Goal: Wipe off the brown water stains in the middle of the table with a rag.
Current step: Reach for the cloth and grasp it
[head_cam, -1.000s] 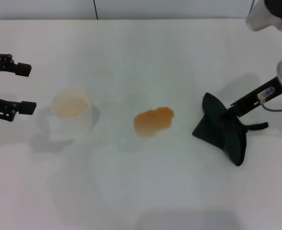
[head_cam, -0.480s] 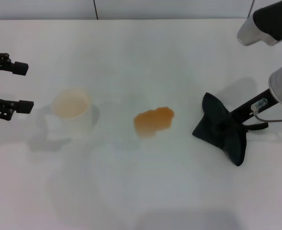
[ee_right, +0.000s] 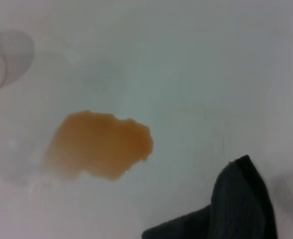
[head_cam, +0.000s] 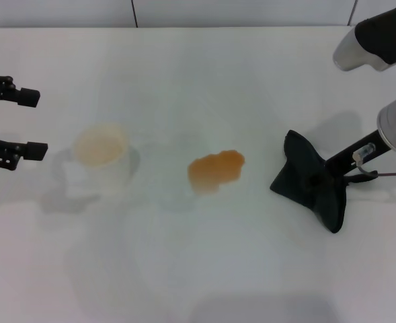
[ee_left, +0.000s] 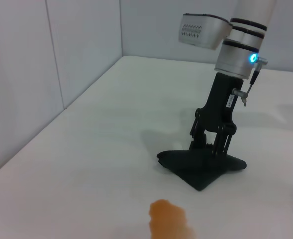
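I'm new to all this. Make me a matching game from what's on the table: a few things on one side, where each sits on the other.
Things:
1. stain
2. rag
3. cup
4. left tool

Places:
A. under the right tool
B. middle of the table
C. hovering at the robot's far left
D. between left tool and stain

Pairs: 1-B, 2-A, 3-D, 4-C

a lab: bare white table [head_cam: 204, 74], plain panel walls [ee_left: 51, 59].
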